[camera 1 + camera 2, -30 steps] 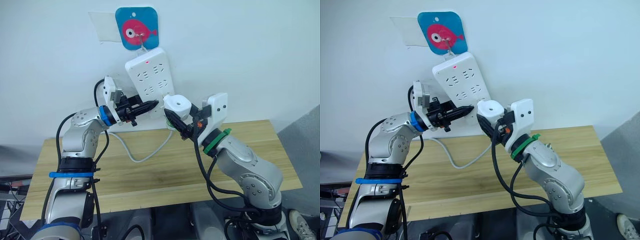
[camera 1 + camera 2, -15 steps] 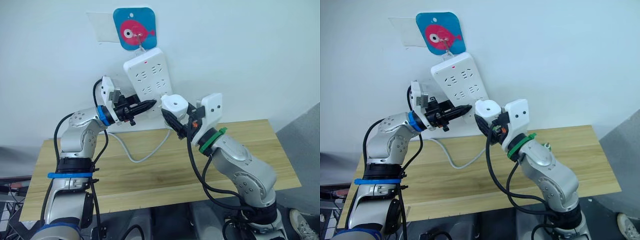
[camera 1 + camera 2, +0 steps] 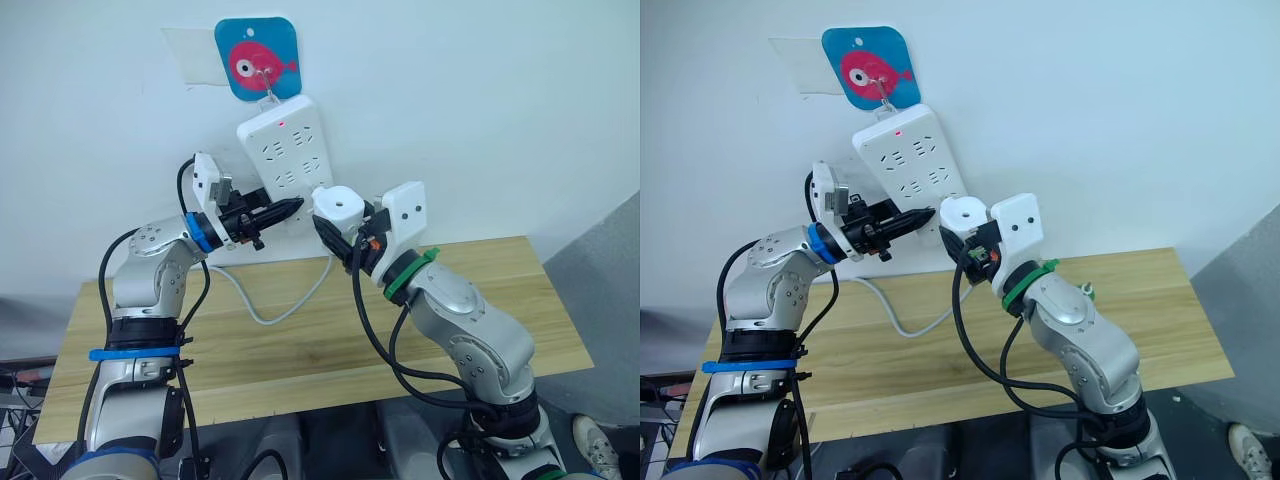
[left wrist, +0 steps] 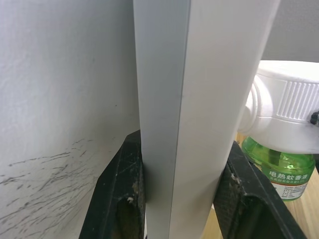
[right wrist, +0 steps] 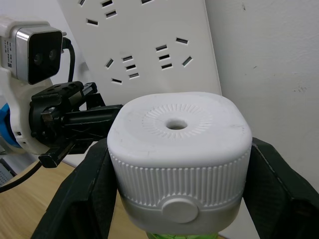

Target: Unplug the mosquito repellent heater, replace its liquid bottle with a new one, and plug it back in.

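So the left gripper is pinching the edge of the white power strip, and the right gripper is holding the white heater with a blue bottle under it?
Nearly. The bottle under the heater is green, as the left wrist view shows. The rest holds: the left gripper clamps the power strip edge, and the right gripper holds the heater.

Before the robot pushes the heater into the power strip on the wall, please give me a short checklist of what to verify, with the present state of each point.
1. Right gripper shut on the heater: ok.
2. Green bottle fitted under the heater: ok.
3. Left gripper shut on the edge of the power strip to steady it: ok.
4. Power strip's red light on: ok.
5. Free sockets near the heater: ok.
6. Heater's pins lined up with a socket: cannot tell, pins hidden.
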Controlling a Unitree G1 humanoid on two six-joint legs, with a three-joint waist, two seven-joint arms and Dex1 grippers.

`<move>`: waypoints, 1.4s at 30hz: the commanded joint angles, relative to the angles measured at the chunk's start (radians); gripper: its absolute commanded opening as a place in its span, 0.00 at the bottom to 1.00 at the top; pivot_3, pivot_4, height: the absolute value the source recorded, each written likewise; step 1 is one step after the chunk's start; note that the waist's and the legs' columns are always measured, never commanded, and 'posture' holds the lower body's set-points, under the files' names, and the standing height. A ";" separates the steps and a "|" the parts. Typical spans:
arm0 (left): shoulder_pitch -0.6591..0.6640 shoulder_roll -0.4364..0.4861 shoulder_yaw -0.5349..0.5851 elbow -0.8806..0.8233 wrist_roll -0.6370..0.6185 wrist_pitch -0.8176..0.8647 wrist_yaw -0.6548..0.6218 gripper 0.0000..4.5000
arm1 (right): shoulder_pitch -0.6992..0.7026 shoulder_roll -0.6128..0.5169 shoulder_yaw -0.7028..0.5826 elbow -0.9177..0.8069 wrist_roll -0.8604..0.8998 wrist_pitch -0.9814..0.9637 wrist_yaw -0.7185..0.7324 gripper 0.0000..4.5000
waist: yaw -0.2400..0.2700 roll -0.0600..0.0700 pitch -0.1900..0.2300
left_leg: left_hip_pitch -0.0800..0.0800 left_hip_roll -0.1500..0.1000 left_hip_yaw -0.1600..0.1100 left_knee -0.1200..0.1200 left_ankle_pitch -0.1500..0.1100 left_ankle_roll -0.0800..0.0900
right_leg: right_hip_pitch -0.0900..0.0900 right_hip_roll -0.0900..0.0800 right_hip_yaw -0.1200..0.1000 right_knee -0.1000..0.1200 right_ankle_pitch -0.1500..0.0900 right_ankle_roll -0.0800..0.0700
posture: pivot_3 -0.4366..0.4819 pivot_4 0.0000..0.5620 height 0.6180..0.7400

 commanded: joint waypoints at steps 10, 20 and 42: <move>-0.003 -0.034 -0.044 -0.068 -0.052 0.018 -0.053 0.29 | -0.005 0.098 -0.049 0.020 0.026 0.068 0.000 0.68 | 0.001 0.000 0.000 | 0.000 0.001 0.002 0.000 0.000 -0.001 | 0.000 0.001 0.000 0.000 0.000 -0.001 | 0.40 0.46 1.00; 0.001 -0.034 -0.046 -0.074 -0.053 0.020 -0.057 0.29 | -0.010 0.156 -0.111 0.025 0.033 0.085 -0.018 0.68 | 0.001 0.000 0.000 | 0.000 0.001 0.001 -0.001 0.000 -0.001 | 0.000 0.001 0.000 0.000 0.000 -0.001 | 0.40 0.45 1.00; -0.004 -0.041 -0.046 -0.068 -0.051 0.025 -0.054 0.29 | -0.010 0.159 -0.076 0.031 0.011 0.021 0.024 0.68 | 0.000 0.000 0.000 | 0.000 0.002 0.003 -0.001 0.001 -0.001 | -0.001 0.002 0.001 -0.001 0.000 -0.001 | 0.39 0.45 1.00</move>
